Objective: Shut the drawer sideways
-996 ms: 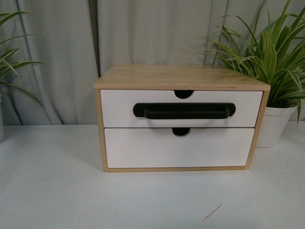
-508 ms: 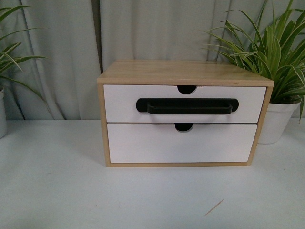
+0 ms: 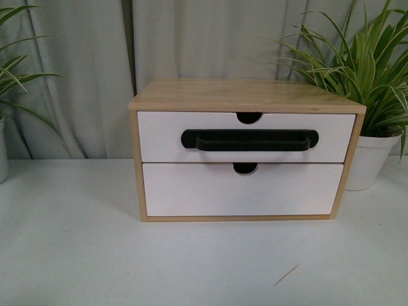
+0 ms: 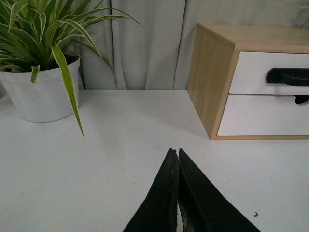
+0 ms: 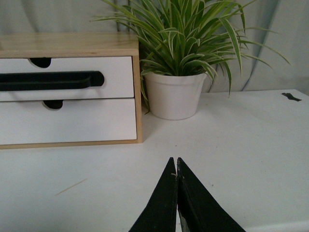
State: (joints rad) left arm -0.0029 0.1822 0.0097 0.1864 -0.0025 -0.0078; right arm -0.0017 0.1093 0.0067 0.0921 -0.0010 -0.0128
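The drawer (image 3: 166, 137) is the upper white front with a long black bar handle (image 3: 249, 140) and a semicircular notch, set in a light wood cabinet (image 3: 242, 95). It sits flush with the cabinet face. It also shows in the left wrist view (image 4: 251, 72) and the right wrist view (image 5: 116, 77). My left gripper (image 4: 174, 152) is shut and empty, low over the white table left of the cabinet. My right gripper (image 5: 174, 160) is shut and empty, in front of the cabinet's right end. Neither arm shows in the front view.
A plain white lower drawer front (image 3: 242, 189) sits below. A potted plant in a white pot (image 3: 368, 159) stands right of the cabinet; another plant (image 4: 41, 92) stands at the left. A thin stick (image 3: 285, 275) lies on the table (image 3: 76, 255). Grey curtains hang behind.
The view has shifted: the cabinet sits slightly higher and further right in the frame than in the earliest view. The drawer front looks flush throughout.
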